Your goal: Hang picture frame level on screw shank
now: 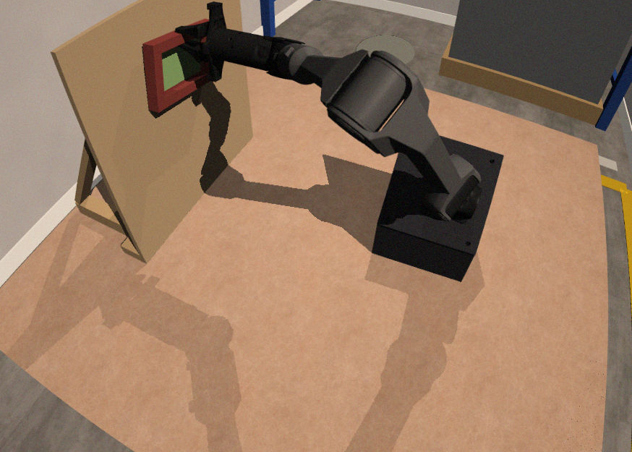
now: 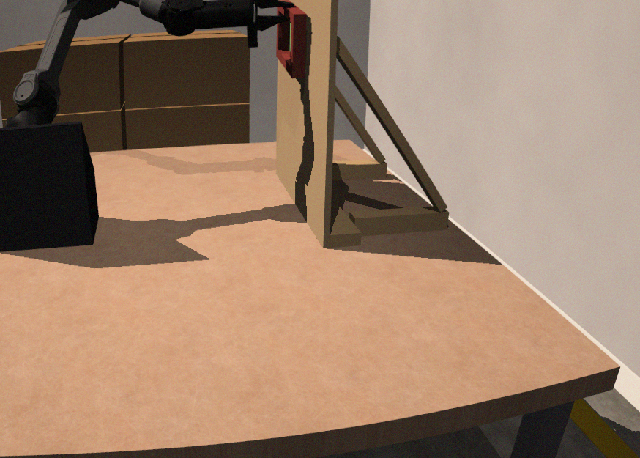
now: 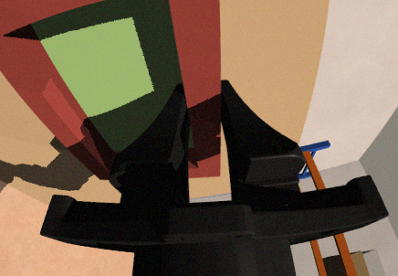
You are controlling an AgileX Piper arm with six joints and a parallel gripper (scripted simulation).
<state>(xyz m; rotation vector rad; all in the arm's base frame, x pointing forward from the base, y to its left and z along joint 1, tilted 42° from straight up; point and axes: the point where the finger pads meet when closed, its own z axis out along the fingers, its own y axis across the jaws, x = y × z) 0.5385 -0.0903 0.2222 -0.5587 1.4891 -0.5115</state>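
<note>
Anchored on a black pedestal (image 1: 423, 253) near the middle of the tabletop (image 2: 310, 365), with the arm stretched almost straight out and high toward the board, presumably because the picture hangs near the board's top edge.

At the end of that reach, gripper (image 1: 196, 53) turned so the fingers straddle the top rail of the red picture frame (image 1: 152, 74). Narrowly spread, with red rail showing in the slot between them in the wrist view: by all appearances clamped on that rail. Gripped on the top bar rather than the face, likely so the frame can be lifted, slid and rotated in the plane of the board without covering the hanger behind.

Frame itself held close against the upright plywood board (image 1: 117, 146), green picture panel (image 3: 98, 63) facing the arm. From the side view, set just off or flat on the board face; cannot tell which. Screw not visible in any view, hidden behind the frame, so impossible to confirm seating on the shank behind the head. Level also hard to judge through the skewed views.

Already hanging by itself before the grip closed, judging from the earlier views.

Behind the board, slanted wooden braces (image 2: 392, 127) down to a foot on the table, there to keep it vertical against pushing. Beyond those, plain wall (image 2: 490, 106).
</note>
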